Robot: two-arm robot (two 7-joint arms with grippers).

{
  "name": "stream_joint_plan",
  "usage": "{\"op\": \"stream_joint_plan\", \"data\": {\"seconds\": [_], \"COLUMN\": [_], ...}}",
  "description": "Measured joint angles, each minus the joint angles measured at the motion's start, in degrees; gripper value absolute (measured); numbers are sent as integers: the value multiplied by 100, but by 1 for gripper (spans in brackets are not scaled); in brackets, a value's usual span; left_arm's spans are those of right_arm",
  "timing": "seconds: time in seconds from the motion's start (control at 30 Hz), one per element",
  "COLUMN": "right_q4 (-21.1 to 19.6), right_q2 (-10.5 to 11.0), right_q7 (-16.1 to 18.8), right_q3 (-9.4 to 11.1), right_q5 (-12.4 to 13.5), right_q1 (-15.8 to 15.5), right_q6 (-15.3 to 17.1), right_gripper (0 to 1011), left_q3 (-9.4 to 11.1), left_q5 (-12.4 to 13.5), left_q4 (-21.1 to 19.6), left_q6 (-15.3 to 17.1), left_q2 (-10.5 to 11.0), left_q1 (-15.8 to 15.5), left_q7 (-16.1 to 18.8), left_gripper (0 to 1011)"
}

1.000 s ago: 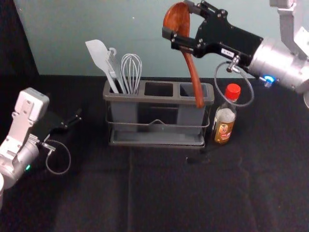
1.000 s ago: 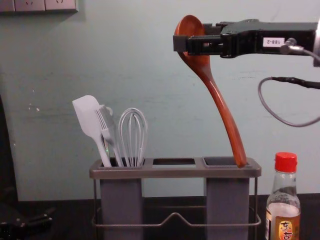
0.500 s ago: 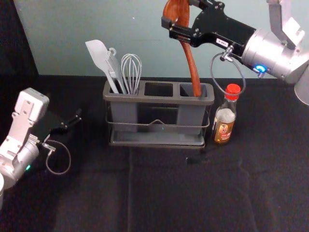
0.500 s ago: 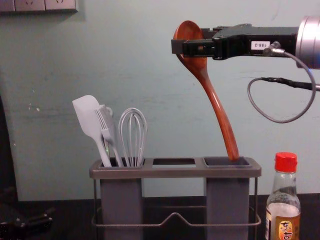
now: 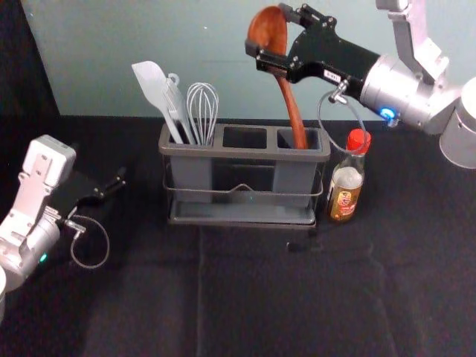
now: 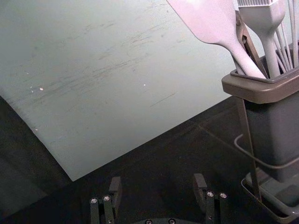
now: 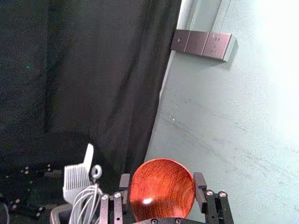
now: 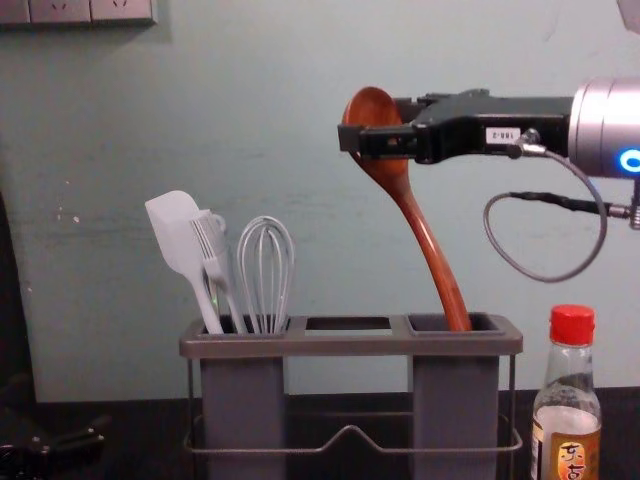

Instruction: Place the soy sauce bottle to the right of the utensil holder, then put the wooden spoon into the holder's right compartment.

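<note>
Above the utensil holder (image 5: 245,154), my right gripper (image 5: 269,46) is shut on the bowl of the wooden spoon (image 5: 296,111). In the chest view the spoon (image 8: 432,245) tilts, handle down, its tip inside the holder's right compartment (image 8: 490,324). The right wrist view shows the spoon's bowl (image 7: 161,189) between the fingers of the right gripper (image 7: 161,186). The soy sauce bottle (image 5: 347,178) stands upright just right of the holder, red cap on. My left gripper (image 5: 115,186) is parked at the left; in the left wrist view this gripper (image 6: 156,189) is open and holds nothing.
A spatula (image 8: 180,235), a brush (image 8: 212,250) and a whisk (image 8: 266,275) stand in the holder's left compartment. The middle compartment (image 5: 245,137) has nothing visible in it. Behind the holder is a pale wall (image 8: 330,150). Black cloth (image 5: 245,290) covers the table.
The right gripper has moved leftward and down with the spoon. The handle tip has gone from over the holder's front right rim into the right compartment. The left arm has not moved.
</note>
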Motion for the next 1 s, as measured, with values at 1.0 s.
{"op": "stream_joint_plan", "data": {"seconds": [1.0], "right_q4": [-808], "right_q2": [656], "right_q7": [56], "right_q3": [267], "right_q5": [127], "right_q1": [-1078], "right_q6": [-213], "right_gripper": [835], "left_q3": [0], "left_q5": [0], "left_q4": [0], "left_q6": [0], "left_q2": [0], "left_q1": [0], "left_q7": [0], "left_gripper": [1005]}}
